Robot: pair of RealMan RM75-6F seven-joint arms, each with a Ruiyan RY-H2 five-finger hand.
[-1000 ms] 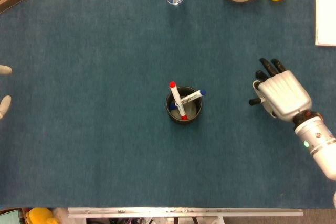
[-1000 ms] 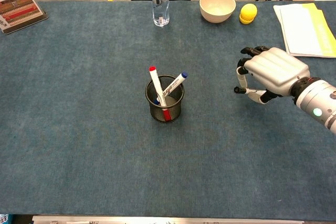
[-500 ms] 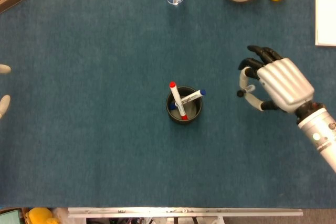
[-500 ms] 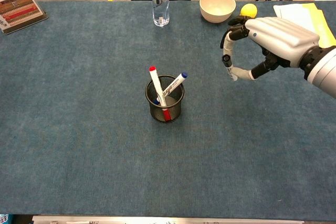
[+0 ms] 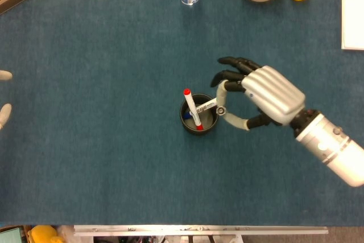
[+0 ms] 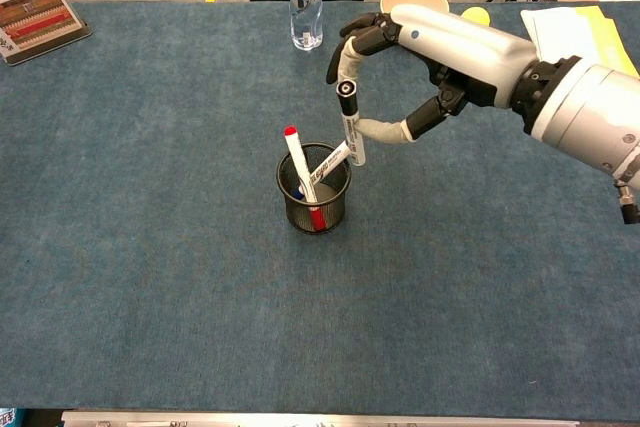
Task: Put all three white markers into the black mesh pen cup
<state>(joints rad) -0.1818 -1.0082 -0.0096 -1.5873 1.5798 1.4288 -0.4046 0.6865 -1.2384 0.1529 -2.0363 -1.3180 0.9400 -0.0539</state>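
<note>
- Third marker (image 6: pixel 349 127) is pinched upright in the right hand (image 6: pixel 430 57), just above the cup (image 6: pixel 314 202) rim — two markers already inside.
- Next required: lowering over the opening, then release.
- Left hand (image 5: pixel 4 95): barely visible, state undetermined.

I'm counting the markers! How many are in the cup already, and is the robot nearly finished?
Two markers stand in the black mesh pen cup: the red-capped marker and the blue-capped marker. The right hand holds the black-capped marker upright just above the cup's rim. All that's left is to drop it in, so it's nearly finished.
</note>
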